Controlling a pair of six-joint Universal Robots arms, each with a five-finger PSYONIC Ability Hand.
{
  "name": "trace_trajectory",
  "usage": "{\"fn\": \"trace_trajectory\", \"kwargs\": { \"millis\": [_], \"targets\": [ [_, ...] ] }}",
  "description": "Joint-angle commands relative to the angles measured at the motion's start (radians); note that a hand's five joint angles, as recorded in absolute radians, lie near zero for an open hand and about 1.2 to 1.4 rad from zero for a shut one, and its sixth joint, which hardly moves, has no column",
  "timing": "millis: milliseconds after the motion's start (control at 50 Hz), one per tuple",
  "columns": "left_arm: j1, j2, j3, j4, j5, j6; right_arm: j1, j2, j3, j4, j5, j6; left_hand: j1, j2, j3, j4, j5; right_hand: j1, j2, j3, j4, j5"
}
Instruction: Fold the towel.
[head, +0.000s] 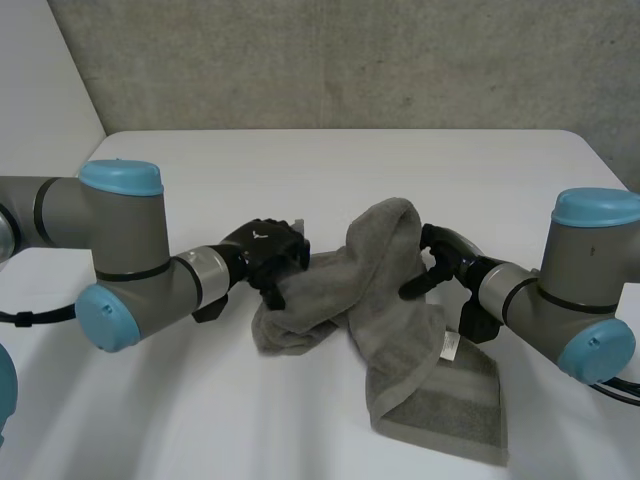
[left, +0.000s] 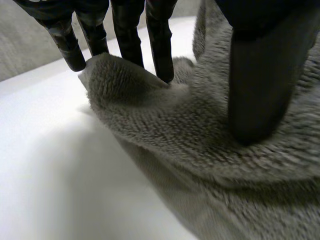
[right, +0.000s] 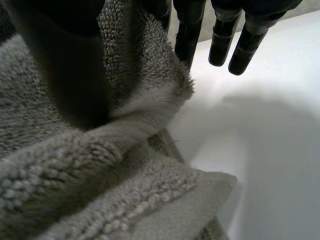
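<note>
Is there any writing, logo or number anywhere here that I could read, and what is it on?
No text here can be read.
White mark on the back of the left robot hand: looks like a small logo, too small to read.
White tag sewn to the edge of the towel: too small to tell whether anything is printed on it.

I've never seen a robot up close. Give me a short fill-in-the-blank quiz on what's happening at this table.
1. The bunched-up towel is ___ in colour.
2. It lies on a ___ table.
3. At the towel are ___ open hands: the left hand and the right hand.

Missing words: grey; white; two.
</note>
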Motion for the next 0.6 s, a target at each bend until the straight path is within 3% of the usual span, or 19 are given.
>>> {"fn": "trace_trajectory", "kwargs": {
  "millis": [20,140,160,260,280,320,380,440,500,540,560,600],
  "targets": [
    [0.016,0.019,-0.017,-0.069,-0.018,0.07,-0.019,-0.102,0.06,0.011,-0.044,-0.043,0.472,0.467,-0.045,-0.056,0.48,0.673,0.649,-0.033,-0.053,0.648],
    [0.04,0.111,-0.086,-0.152,-0.06,0.078,-0.092,-0.236,0.167,0.083,-0.194,-0.28,0.572,0.567,-0.045,-0.056,0.58,0.674,0.65,-0.033,-0.053,0.648],
    [0.049,0.135,-0.115,-0.155,-0.069,0.078,-0.092,-0.236,0.167,0.083,-0.194,-0.281,0.572,0.567,-0.045,-0.056,0.58,0.674,0.65,-0.033,-0.053,0.648],
    [0.068,0.197,-0.181,-0.155,-0.104,0.078,-0.163,-0.276,0.17,0.275,-0.234,-0.606,0.575,0.57,-0.045,-0.056,0.583,0.674,0.65,-0.033,-0.053,0.648],
    [0.068,0.197,-0.181,-0.155,-0.104,0.078,-0.163,-0.276,0.17,0.275,-0.234,-0.606,0.575,0.57,-0.045,-0.056,0.583,0.674,0.65,-0.033,-0.053,0.648],
    [0.078,0.209,-0.184,-0.154,-0.124,0.079,-0.163,-0.265,0.118,0.344,-0.22,-0.768,0.592,0.588,-0.045,-0.056,0.601,0.674,0.65,-0.033,-0.053,0.648],
    [0.081,0.197,-0.166,-0.141,-0.133,0.079,-0.157,-0.256,0.084,0.373,-0.217,-0.824,0.747,0.742,-0.045,-0.056,0.755,0.674,0.65,-0.033,-0.053,0.648],
    [0.08,0.191,-0.144,-0.12,-0.135,0.078,-0.129,-0.238,0.014,0.379,-0.199,-0.856,0.747,0.743,-0.045,-0.056,0.756,0.674,0.65,-0.033,-0.053,0.648],
    [0.077,0.156,-0.095,-0.037,-0.135,0.067,-0.069,-0.222,-0.078,0.359,-0.164,-0.858,0.747,0.743,-0.045,-0.056,0.756,0.674,0.65,-0.033,-0.053,0.648],
    [0.068,0.134,-0.032,0.091,-0.138,0.063,-0.039,-0.216,-0.126,0.33,-0.138,-0.863,0.747,0.743,-0.045,-0.056,0.756,0.674,0.65,-0.033,-0.053,0.648],
    [0.068,0.134,-0.032,0.092,-0.138,0.063,-0.008,-0.213,-0.174,0.285,-0.109,-0.867,0.747,0.743,-0.045,-0.056,0.756,0.674,0.65,-0.033,-0.053,0.648],
    [0.057,0.146,0.018,0.25,-0.143,0.046,0.039,-0.225,-0.27,0.158,-0.034,-0.884,0.747,0.743,-0.045,-0.056,0.756,0.674,0.65,-0.033,-0.053,0.648]
  ]
}}
